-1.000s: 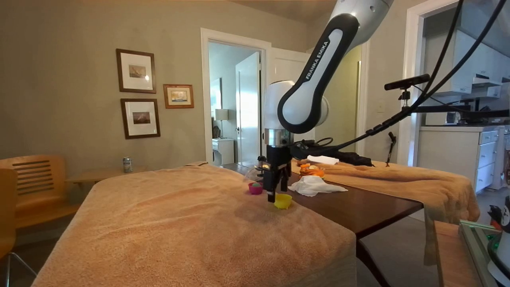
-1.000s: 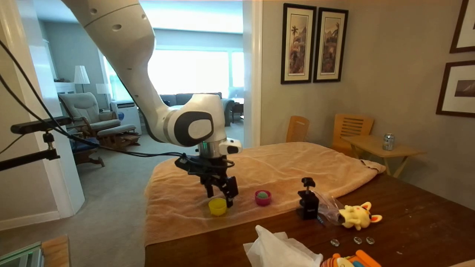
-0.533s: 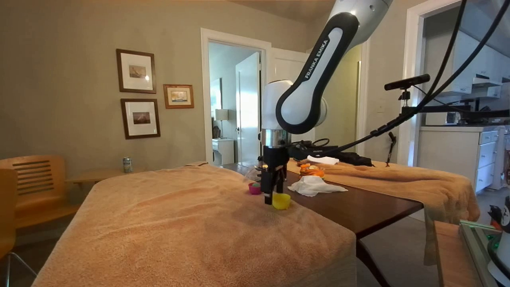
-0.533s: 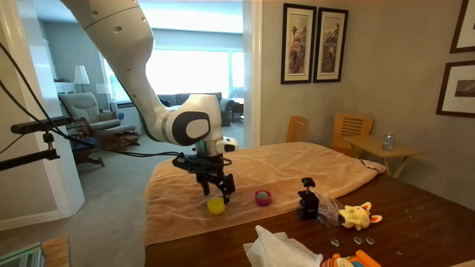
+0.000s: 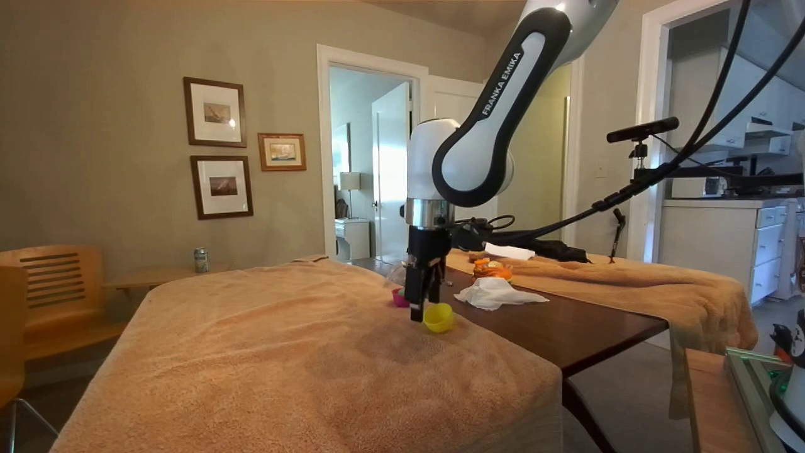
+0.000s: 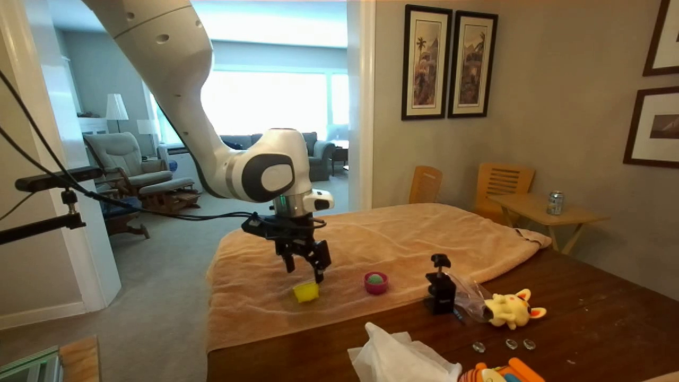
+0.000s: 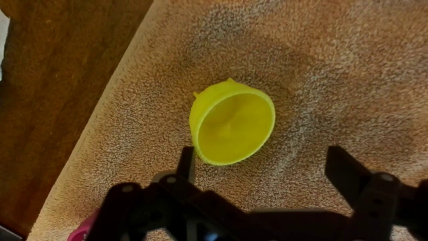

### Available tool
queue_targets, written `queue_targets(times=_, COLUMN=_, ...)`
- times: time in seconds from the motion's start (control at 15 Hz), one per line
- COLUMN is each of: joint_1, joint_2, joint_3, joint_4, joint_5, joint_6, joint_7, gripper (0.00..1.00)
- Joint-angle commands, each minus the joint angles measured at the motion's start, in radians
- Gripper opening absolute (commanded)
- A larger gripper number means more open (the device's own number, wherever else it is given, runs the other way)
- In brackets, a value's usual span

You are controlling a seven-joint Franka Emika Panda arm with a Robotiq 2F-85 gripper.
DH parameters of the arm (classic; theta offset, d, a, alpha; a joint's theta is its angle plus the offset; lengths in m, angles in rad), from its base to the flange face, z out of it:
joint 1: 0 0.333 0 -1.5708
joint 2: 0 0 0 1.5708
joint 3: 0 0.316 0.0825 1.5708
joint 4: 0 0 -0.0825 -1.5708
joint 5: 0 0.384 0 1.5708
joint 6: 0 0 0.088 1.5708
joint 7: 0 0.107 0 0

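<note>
- Gripper point(image 7: 260, 150), wrist view: wide and empty; the yellow footed cup point(image 7: 232, 125) lies tilted on the towel point(image 7: 351, 100), just beside one finger point(image 7: 186, 164), contact unclear. A sideways nudge could roll it.
- In an exterior view, lowering beside the cup might catch its rim and flip it; the arm point(image 5: 494, 129) reads "FRANKA EMIKA".
- In an exterior view, labels on the screw clamp point(image 6: 441, 298) and drink can point(image 6: 555, 202) are too small to read.

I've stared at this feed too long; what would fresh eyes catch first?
The bright yellow cup, tilted on the peach towel close by the open gripper. Next comes the pink cup, standing on the same towel with a green ball in it, then the pale yellow toy animal on the dark wooden table.
</note>
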Motion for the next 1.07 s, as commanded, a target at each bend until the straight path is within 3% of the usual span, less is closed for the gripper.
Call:
queue_targets(times=0.0, joint_1=-0.003, joint_2=-0.02, joint_3=0.012, joint_4=-0.015, joint_5=0.005, joint_6=-0.012, joint_7=-0.024, gripper=1.0)
queue_targets(times=1.0, joint_1=0.0, joint_2=0.002, joint_3=0.108, joint_4=0.022, joint_5=0.069, joint_6=-0.045, joint_7=-0.064, gripper=1.0)
